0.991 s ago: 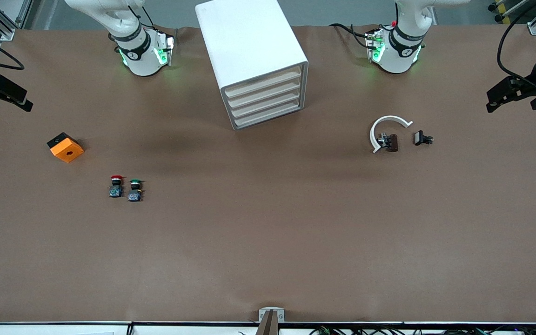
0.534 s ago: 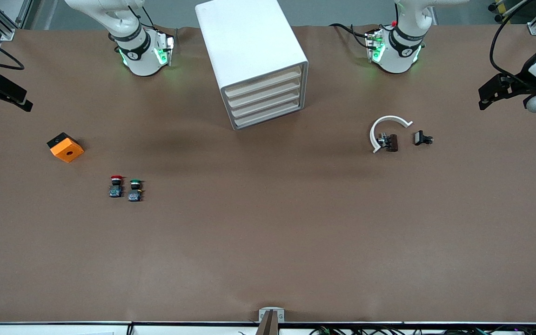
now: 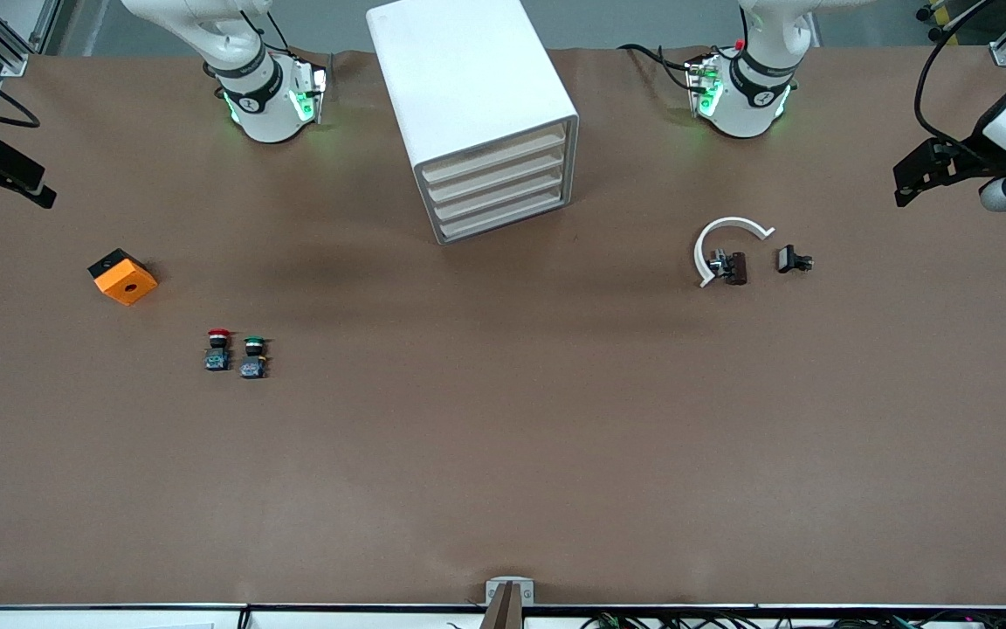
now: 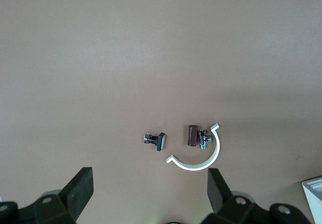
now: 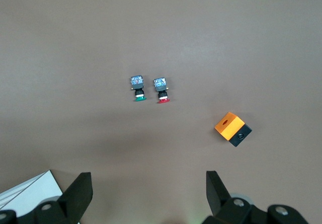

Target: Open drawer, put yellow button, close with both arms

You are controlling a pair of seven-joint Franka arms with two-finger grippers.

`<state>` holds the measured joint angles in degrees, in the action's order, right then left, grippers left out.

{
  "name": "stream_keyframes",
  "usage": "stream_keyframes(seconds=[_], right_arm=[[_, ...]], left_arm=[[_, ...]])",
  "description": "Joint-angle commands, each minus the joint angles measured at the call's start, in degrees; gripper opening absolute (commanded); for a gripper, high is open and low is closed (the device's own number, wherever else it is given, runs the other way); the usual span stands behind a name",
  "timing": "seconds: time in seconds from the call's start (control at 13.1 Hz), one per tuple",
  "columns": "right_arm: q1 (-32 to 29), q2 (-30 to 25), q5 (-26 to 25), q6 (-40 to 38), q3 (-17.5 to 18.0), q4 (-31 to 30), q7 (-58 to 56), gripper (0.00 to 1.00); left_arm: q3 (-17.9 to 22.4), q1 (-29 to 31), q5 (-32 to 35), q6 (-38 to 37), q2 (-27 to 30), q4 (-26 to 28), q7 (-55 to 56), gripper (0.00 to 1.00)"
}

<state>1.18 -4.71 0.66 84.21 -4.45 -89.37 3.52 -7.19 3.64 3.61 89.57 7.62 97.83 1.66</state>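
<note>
Start state: drawer shut, both grippers spread, no yellow button found.

The drawer [image 3: 494, 157], topmost in the white cabinet [image 3: 468, 79], sat flush. The left gripper [image 3: 906, 185] hung over its end of the table and the right gripper [image 3: 30, 183] over the other, each with fingers wide apart and empty. A red button [image 3: 218, 348], a green button [image 3: 252, 356] and an orange block [image 3: 123, 276] showed; the yellow button could not be seen. Judgement: pull squarely along the angled cabinet's axis, perhaps bracing its body with the other arm.

White jointed arms [image 3: 245, 83] with black bands and green-lit bases; black cables; black fingers [image 4: 75, 191].
</note>
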Motion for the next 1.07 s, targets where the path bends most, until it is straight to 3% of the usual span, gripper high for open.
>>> stream_keyframes(seconds=[0.0, 0.99], right_arm=[[-0.7, 0.7, -0.9, -1.0, 0.6, 1.6, -0.5, 1.00], [-0.8, 1.4, -0.8, -1.0, 0.5, 1.6, -0.5, 1.00]], left_arm=[[-0.6, 1.3, -3.5, -0.4, 1.3, -0.9, -1.3, 1.00], [0.3, 1.4, -4.1, -2.8, -1.2, -4.7, -1.1, 1.00]])
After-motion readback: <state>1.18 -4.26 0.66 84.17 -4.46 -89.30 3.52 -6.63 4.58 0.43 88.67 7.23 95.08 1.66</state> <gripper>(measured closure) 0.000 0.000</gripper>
